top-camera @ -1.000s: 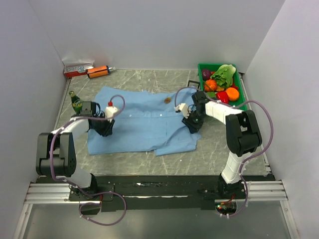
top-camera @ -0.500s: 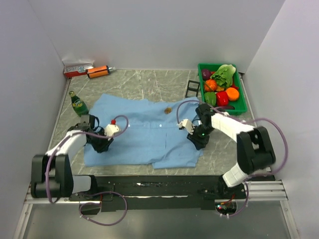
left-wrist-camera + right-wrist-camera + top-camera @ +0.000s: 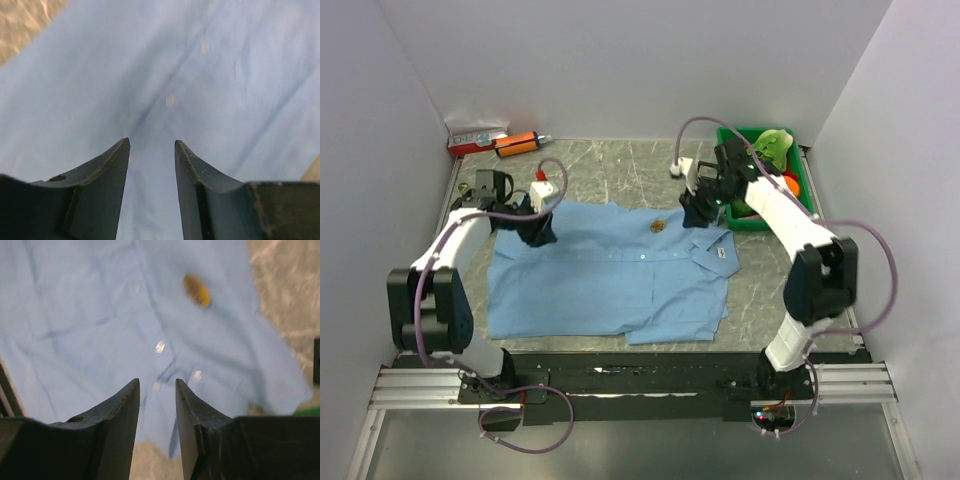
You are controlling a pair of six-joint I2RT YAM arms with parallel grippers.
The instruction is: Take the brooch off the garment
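Right pincer point(image 3: 699, 212): jaws apart, nothing between them, over the far right edge of the large light blue thin-cloth button-up shirt point(image 3: 610, 275). Left pincer point(image 3: 542, 232): also apart and empty, over the shirt's far left corner. Both wrist views agree, bare blue cloth shows through each gap. Tiny brownish-gold oval brooch point(image 3: 659, 225) sits on the shirt near its far edge, just left of the right pincer; neither arm touches it. Progress, my read: the removal itself has not begun. The shirt is spread fairly flat on the grey marble-pattern table point(image 3: 620, 165) and the brooch is on the cloth. Left to do: close one pincer on the brooch, probably hold the cloth down with the other, then pull it free. Can't make out: how the brooch fastens, since it is too small from above and blurred in the right wrist view. No fingertip is touching the cloth. Left wrist view shows only cloth, creases, a few pale specks and some table, no brooch. Green plastic bin point(image 3: 750, 223) of vegetables at far right is partly hidden by the right arm. Orange tube point(image 3: 517, 144) and red-and-white box point(image 3: 477, 136) lie in the far left corner, well apart from the shirt.
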